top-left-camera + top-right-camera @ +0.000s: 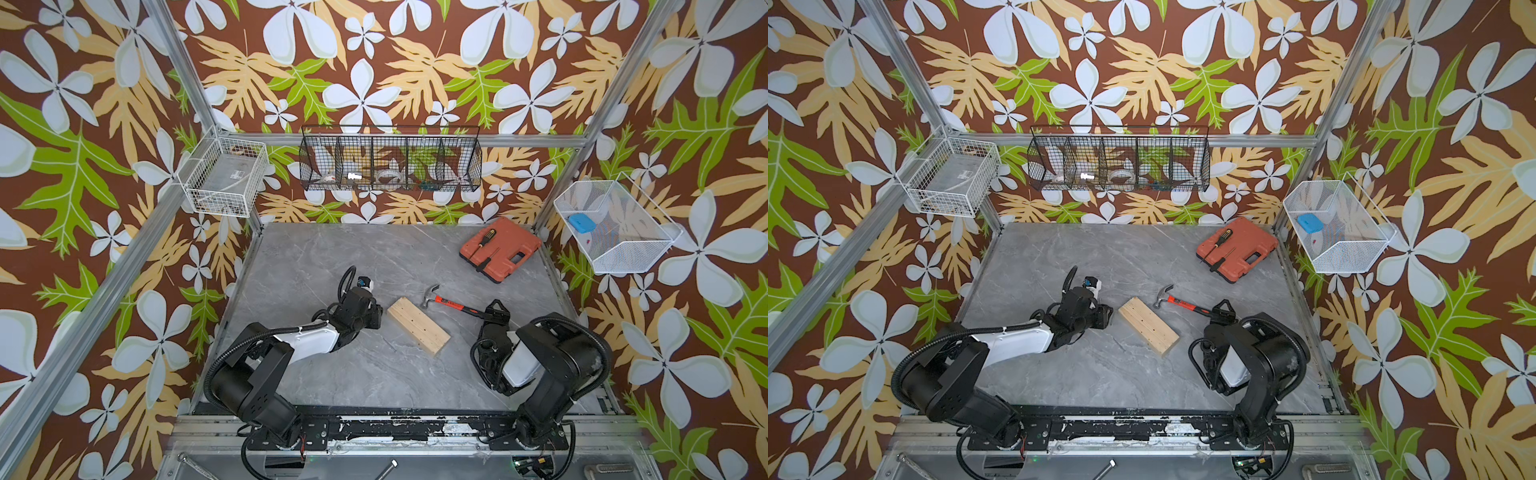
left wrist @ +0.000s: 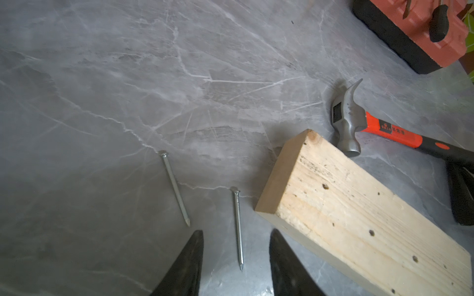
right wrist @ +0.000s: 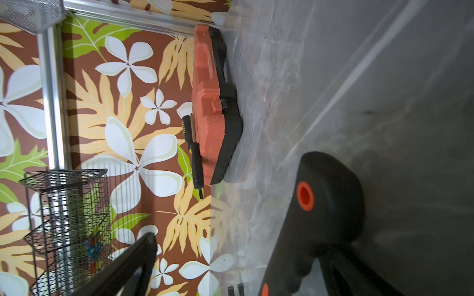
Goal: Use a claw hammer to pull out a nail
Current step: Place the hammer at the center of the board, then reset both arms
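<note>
The claw hammer (image 1: 451,302) (image 1: 1183,303) lies flat on the grey table, its silver head (image 2: 346,120) close to the far end of a pale wood block (image 1: 417,325) (image 2: 359,210). Its black handle end (image 3: 331,200) sits between the wide-apart jaws of my right gripper (image 1: 494,311) (image 3: 236,248), close to one finger; the gripper is open. Two loose nails lie on the table beside the block. One nail (image 2: 237,225) lies between the fingers of my open left gripper (image 2: 236,231) (image 1: 380,318), ungripped; the other nail (image 2: 174,187) lies just outside them.
An orange tool case (image 1: 500,248) with a screwdriver (image 1: 486,239) on top sits at the back right of the table. A black wire basket (image 1: 390,160) hangs on the back wall, and white baskets (image 1: 224,180) (image 1: 615,226) hang at either side.
</note>
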`<state>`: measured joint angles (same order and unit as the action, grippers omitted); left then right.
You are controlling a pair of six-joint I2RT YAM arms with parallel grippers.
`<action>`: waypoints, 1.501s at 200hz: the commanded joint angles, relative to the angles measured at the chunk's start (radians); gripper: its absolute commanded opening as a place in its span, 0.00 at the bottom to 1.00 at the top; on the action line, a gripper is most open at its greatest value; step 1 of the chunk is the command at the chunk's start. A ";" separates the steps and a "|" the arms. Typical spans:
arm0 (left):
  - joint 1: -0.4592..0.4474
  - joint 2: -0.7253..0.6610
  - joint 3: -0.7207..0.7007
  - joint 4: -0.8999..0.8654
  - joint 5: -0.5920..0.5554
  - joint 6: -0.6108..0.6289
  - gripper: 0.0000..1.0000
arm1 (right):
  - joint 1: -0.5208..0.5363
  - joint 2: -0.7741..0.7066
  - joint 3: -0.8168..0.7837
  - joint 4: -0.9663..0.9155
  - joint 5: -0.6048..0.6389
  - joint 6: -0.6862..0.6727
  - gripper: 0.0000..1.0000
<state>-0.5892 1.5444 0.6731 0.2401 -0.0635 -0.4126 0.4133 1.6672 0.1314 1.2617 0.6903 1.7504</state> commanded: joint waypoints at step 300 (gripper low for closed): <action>0.355 -0.522 -0.393 0.437 -0.502 0.288 0.72 | -0.268 -0.322 0.173 -0.402 -0.285 -1.755 1.00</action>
<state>-0.2401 0.9985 0.2996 0.5365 -0.4984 -0.2665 0.1547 1.2919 0.3130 0.6781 0.4671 0.0952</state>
